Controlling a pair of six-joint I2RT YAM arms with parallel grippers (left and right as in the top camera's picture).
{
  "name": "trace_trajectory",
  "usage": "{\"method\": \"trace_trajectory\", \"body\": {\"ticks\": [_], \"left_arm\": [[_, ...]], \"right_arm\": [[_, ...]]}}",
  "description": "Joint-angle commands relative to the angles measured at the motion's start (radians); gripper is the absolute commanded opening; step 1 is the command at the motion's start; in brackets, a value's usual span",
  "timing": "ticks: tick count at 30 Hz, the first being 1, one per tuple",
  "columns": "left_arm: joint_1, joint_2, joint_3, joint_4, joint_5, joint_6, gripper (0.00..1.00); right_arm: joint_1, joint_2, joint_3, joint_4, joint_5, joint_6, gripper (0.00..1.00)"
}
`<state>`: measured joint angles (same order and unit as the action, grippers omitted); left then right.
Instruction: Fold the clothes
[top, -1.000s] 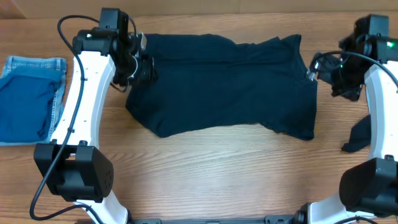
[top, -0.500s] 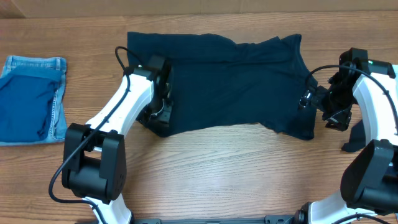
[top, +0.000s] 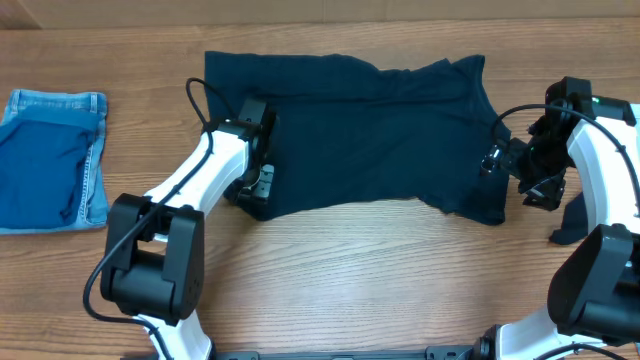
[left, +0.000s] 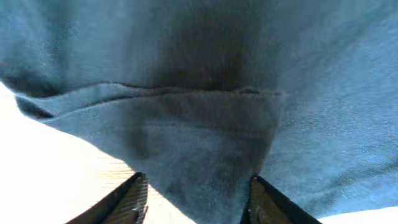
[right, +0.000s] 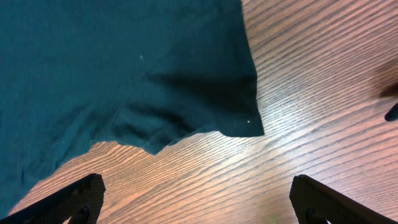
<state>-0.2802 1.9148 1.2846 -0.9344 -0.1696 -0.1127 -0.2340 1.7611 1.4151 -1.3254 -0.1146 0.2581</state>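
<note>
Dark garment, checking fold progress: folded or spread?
Spread: the dark garment lies wide across the table, wrinkled, not in a compact fold.

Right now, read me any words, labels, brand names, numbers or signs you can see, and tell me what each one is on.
None: no text can be read in any view. The dark navy garment is plain, the denim shorts show no readable label, and the wooden table bears no marking.
</note>
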Motion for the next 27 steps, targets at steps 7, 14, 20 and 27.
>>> {"method": "trace_trajectory", "body": {"ticks": [7,14,20,27], "left_arm": [[-0.002,0.056,-0.006,-0.01,0.005,-0.014,0.04],[-0.002,0.053,-0.006,-0.067,0.0,-0.046,0.04],[-0.002,0.053,-0.006,-0.066,-0.015,-0.061,0.04],[-0.002,0.052,-0.006,-0.049,-0.043,-0.09,0.04]], "right_arm": [[-0.003,0.002,-0.002,0.008,0.01,0.004,1.0],[-0.004,0.002,-0.002,-0.024,0.01,0.036,1.0],[-0.004,0.002,-0.002,-0.076,0.033,0.05,0.88],[-0.004,0.003,-0.013,0.019,0.073,0.053,0.82]]}}
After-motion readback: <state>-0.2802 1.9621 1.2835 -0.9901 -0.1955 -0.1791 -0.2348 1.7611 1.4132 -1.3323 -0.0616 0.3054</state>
